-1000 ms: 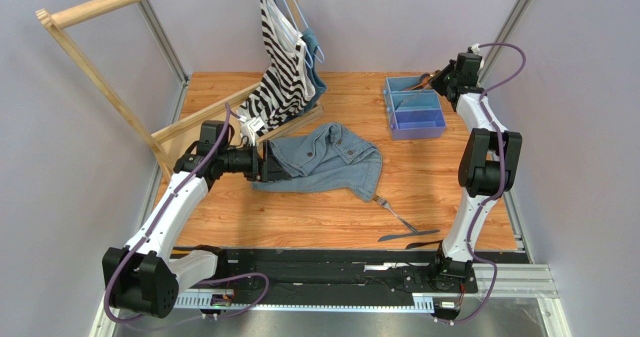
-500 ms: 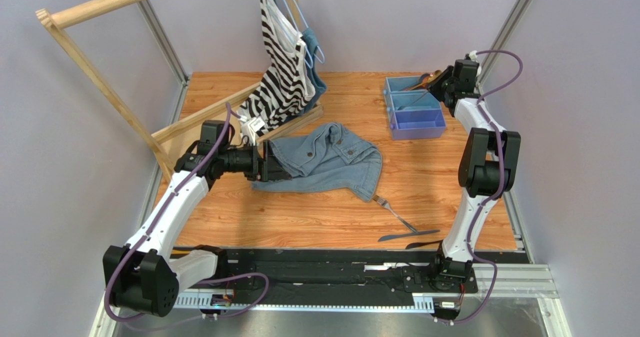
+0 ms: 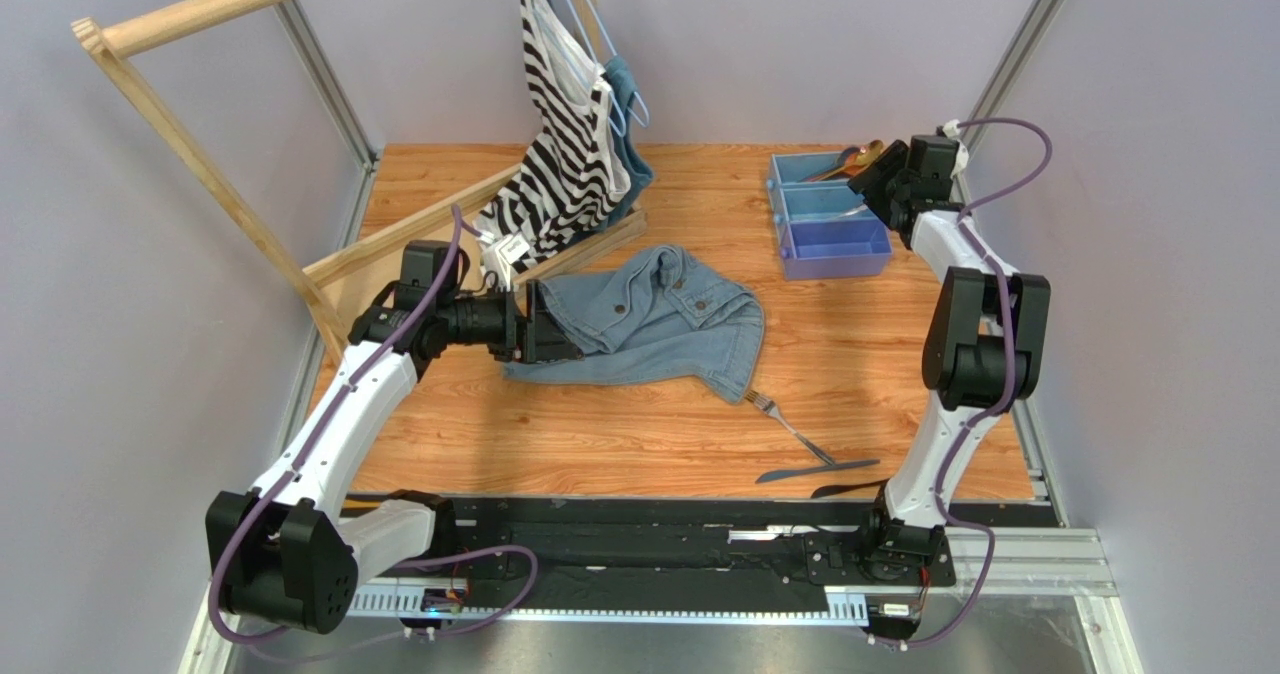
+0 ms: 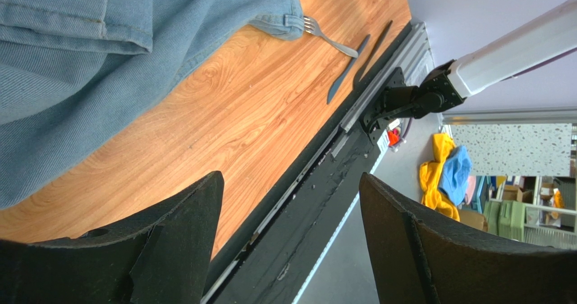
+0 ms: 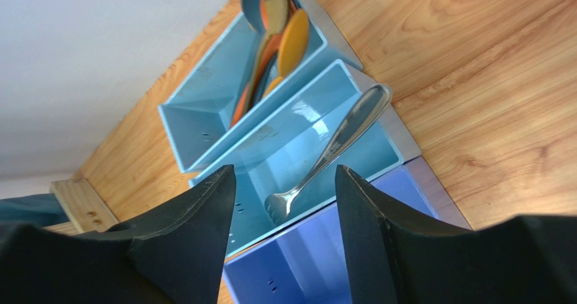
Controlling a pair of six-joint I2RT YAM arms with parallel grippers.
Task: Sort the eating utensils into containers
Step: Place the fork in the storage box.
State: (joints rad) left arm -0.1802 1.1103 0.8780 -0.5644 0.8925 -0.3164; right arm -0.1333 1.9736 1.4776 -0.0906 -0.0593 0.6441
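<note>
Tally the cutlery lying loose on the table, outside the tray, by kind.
Forks: 1, the silver fork, its tines at the hem of the denim garment
Knives: 2, a dark knife and a second knife beside it, at the table's near edge
Spoons: 0 in view
Total: 3 in view

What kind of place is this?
Probably a robotics lab test cell, not a home: a left arm and right arm bolted to a rail, a wooden table boxed by plain walls, and mixed props, a clothes rack, denim garment, cutlery tray.
</note>
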